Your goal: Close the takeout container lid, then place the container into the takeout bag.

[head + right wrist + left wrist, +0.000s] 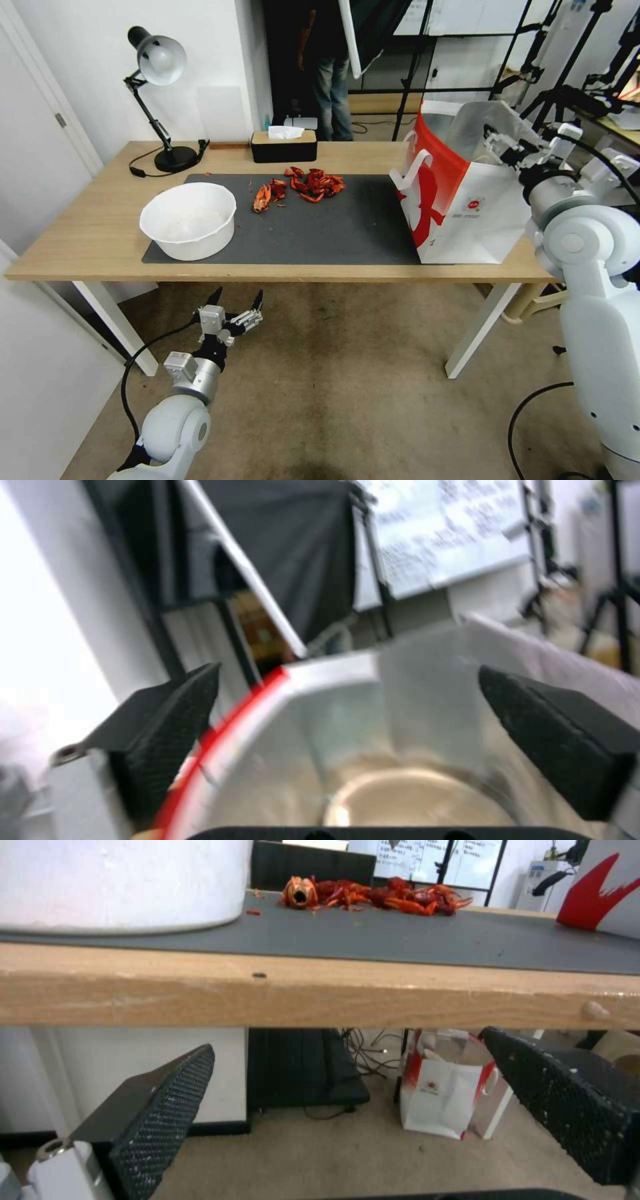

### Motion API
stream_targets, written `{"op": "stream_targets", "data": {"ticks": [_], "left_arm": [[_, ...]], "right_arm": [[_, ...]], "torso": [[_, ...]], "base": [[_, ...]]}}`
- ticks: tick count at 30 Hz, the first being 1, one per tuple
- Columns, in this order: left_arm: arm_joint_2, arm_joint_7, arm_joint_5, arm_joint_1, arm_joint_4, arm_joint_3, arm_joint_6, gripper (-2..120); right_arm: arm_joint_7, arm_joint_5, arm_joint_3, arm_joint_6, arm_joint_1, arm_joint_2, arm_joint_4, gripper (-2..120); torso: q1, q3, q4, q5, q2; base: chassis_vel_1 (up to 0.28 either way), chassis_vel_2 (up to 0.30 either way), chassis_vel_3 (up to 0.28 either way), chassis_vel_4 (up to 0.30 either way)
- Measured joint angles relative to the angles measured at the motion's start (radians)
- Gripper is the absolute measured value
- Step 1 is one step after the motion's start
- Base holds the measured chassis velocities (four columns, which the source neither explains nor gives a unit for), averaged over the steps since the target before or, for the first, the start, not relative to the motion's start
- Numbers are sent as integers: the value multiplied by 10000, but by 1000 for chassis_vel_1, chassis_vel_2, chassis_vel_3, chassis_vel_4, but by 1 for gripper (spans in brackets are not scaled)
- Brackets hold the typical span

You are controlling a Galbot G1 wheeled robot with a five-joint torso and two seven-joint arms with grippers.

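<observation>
- While one takeout bag (467, 200) stands on the table's (100, 233) right end, the right gripper (347, 715) hangs spread over its mouth.
- Inside, the right wrist view shows a blurred pale round shape, possibly a container.
- Left gripper (235, 300) waits below the table edge, jaws apart.
- One white bowl (189, 220), one lamp (160, 60).

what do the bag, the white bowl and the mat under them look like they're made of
The takeout bag looks like stiff white paper printed red, with a silvery, foil-like lining that reflects light. The white bowl seems matte plastic or foam, hard to tell which. The dark grey mat looks flat, thin and non-shiny, perhaps rubber or felt.
</observation>
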Motion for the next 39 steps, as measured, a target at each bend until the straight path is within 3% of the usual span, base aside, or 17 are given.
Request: {"op": "stream_targets", "data": {"ticks": [7,18,20,27,39], "left_arm": [[-34,59,-150,22,-71,-46,-24,100],[3,150,-153,-11,-25,-138,-288,100],[-4,146,-154,18,-10,-168,-472,100],[-42,-89,76,60,75,-202,-752,100],[-54,-373,329,174,120,-220,-1106,100]], "right_arm": [[-2161,-961,-160,1126,-842,-161,583,100],[-3409,-2174,-511,1898,-2720,75,1564,100],[-3722,-2901,-616,2232,-3677,348,1689,100],[-3976,-4427,-745,3258,-5542,1005,1644,100],[-3108,-6179,-1130,4725,-7323,2228,1260,100]], "torso": [[0,-1,-1,-1,-1],[0,0,-3,-2,-1],[0,0,0,1,-1],[-1,-1,-2,0,-1],[-1,0,-2,0,0]], "base": [[0,0,0,0],[0,0,0,0],[0,0,0,0],[0,0,0,0],[0,0,0,0]]}}
